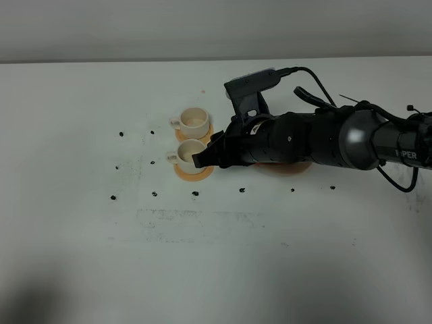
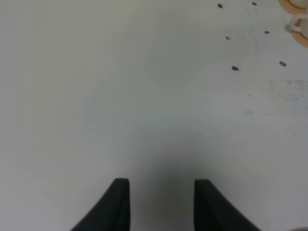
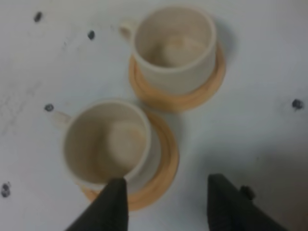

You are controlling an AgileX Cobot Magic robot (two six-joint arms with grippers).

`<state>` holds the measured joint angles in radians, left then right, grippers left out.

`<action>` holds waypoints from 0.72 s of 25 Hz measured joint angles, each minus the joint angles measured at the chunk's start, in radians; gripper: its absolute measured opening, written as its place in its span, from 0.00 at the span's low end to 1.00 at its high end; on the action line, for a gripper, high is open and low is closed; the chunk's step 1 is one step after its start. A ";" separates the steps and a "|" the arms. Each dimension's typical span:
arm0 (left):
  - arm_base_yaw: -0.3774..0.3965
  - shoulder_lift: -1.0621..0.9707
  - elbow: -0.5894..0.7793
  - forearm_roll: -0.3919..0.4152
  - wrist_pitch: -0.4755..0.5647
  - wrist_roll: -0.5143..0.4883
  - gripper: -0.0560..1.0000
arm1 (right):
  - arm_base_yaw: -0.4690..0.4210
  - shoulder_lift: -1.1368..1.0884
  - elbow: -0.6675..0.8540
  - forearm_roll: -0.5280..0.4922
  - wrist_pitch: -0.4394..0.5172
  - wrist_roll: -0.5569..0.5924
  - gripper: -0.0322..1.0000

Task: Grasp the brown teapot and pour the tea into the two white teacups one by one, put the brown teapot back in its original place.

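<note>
Frankly, the right gripper (image 3: 166, 204), jaws spread and empty, has one fingertip at the rim of the nearer teacup (image 1: 191, 152); a small drift could knock it into the farther teacup (image 1: 194, 120). The brown teapot is hidden, probably under that arm by the beige coaster (image 1: 291, 169). The left gripper (image 2: 161, 204) hangs open, empty. The table (image 1: 256, 270) leaves wide room in front.
</note>
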<state>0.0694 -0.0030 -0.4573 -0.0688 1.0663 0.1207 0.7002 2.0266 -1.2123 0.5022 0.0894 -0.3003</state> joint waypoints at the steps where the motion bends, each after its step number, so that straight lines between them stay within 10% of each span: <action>1: 0.000 0.000 0.000 0.000 0.000 0.000 0.38 | 0.000 0.005 0.000 0.003 -0.001 0.000 0.42; 18: 0.000 0.000 0.000 0.000 0.000 0.000 0.38 | -0.061 0.029 0.000 -0.064 0.098 0.009 0.42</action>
<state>0.0694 -0.0030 -0.4573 -0.0688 1.0663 0.1207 0.6391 2.0558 -1.2123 0.4383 0.1873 -0.2916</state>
